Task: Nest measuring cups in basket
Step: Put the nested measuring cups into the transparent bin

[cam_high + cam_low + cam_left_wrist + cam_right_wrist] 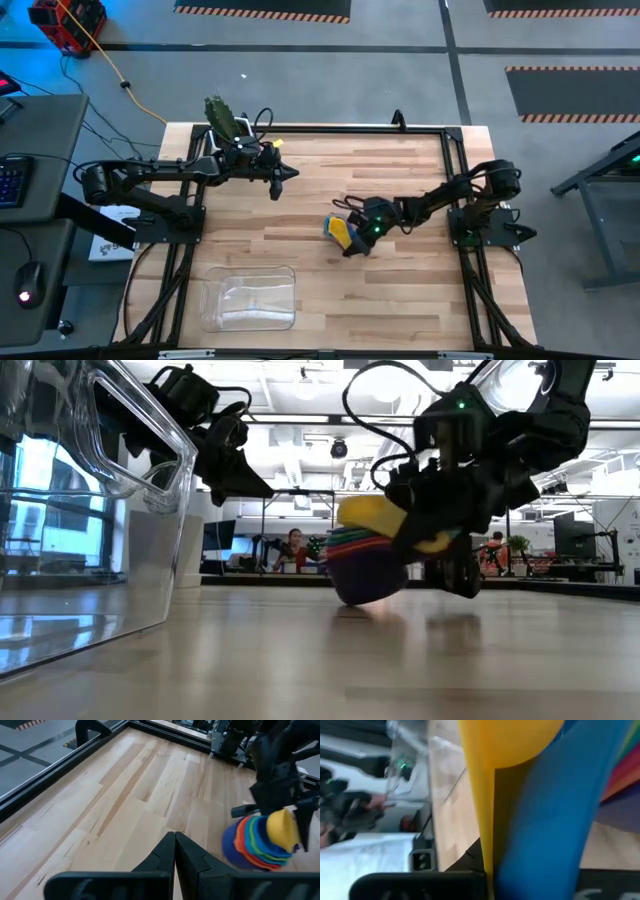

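Observation:
A nested stack of measuring cups (340,232) lies tilted near the table's middle right. A yellow cup (281,827) is innermost and a dark blue one (366,582) outermost, with red, orange and green rims between them. My right gripper (362,236) is shut on the stack's handles. The clear basket (250,297) stands at the near left, and its wall (90,510) shows close in the low view. My left gripper (290,173) hovers shut above the far left of the table, with nothing in it. My right gripper holds the stack by its bundled handles, the yellow handle (480,810) and a blue one (545,830) running back between the fingers. It comes slanting down from the table's right. The stack is only slightly tipped, and the dark blue bowl's underside (362,600) is down at the tabletop.
A potted cactus (222,118) stands at the far left corner behind the left arm. Black frame rails (455,150) run along the table's edges. Bare wood (400,290) lies between the cups and the basket. People sit (293,548) in the room beyond.

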